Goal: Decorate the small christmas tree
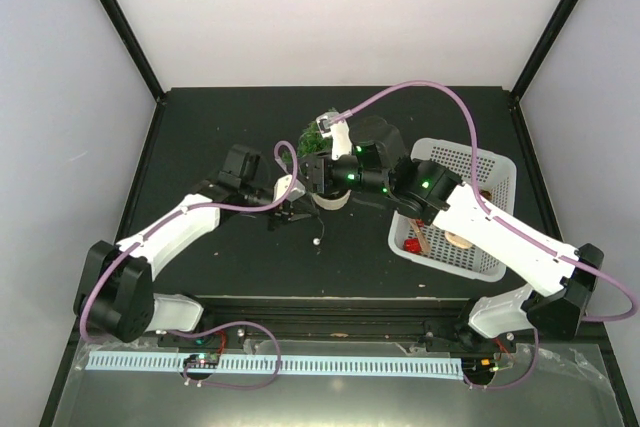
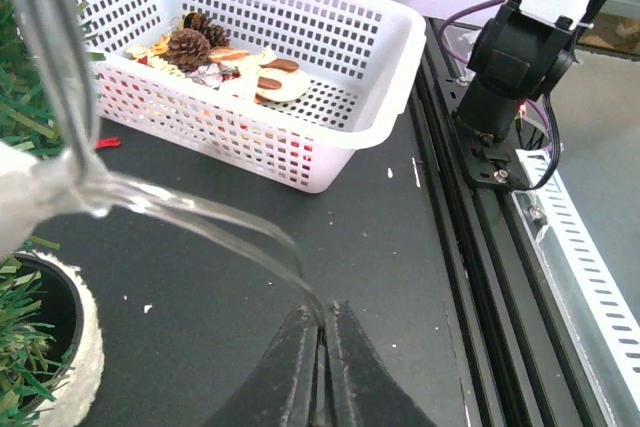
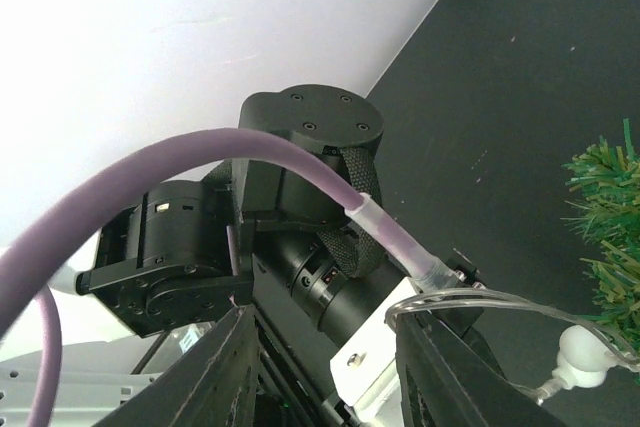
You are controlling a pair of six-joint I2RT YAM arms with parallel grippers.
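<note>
in my left wrist view the left gripper point(image 2: 322, 332) sits at bottom centre, jaws together and pinching a clear wire point(image 2: 200, 212) that arcs in from the upper left. my right gripper point(image 3: 320, 325) has its jaws apart, with the wire's bulb point(image 3: 580, 349) at the lower right of that view. from above, the tree point(image 1: 313, 137) stands mid-frame, left of the basket point(image 1: 500, 172), with both arms reaching in to it.

Green small christmas tree point(image 1: 313, 133), cream pot point(image 2: 86, 345), clear wire point(image 2: 200, 213), white lattice basket point(image 2: 398, 25).
</note>
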